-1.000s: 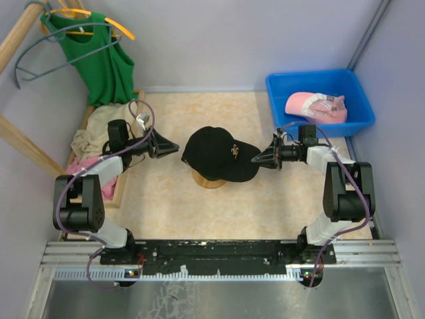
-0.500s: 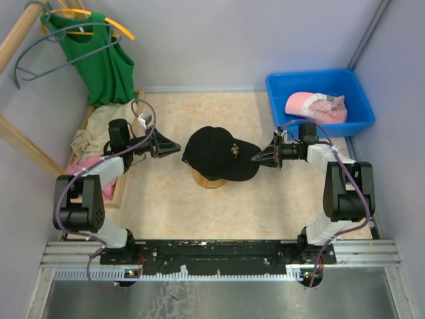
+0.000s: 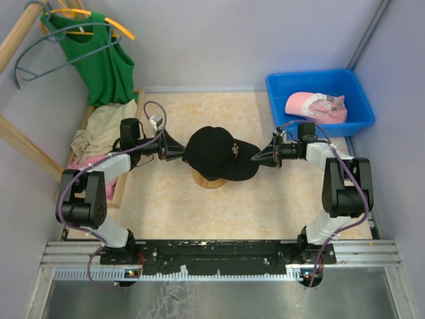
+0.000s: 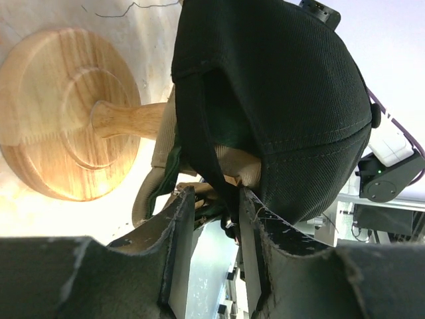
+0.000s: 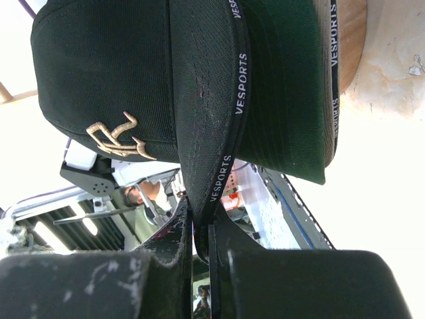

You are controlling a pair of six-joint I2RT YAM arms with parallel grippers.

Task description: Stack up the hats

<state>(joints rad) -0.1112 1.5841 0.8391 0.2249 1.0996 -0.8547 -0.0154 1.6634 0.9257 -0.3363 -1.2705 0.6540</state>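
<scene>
Two-armed settling of black fabric cap with gold emblem (image 3: 216,154) on wooden stand (image 4: 60,126) — right gripper (image 3: 255,159) clamped on brim, left gripper (image 3: 182,155) part-open astride rear edge, grip unclear. Next: ease down evenly.

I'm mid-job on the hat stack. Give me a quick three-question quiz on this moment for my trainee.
1. True or false: the right gripper is shut on the black cap's brim.
2. Where is the pink cap? A on the black cap; B in the blue bin; C held by the right gripper.
3. Which gripper stands open at the black cap's rear edge?
Key: 1 true; 2 B; 3 the left gripper.
</scene>
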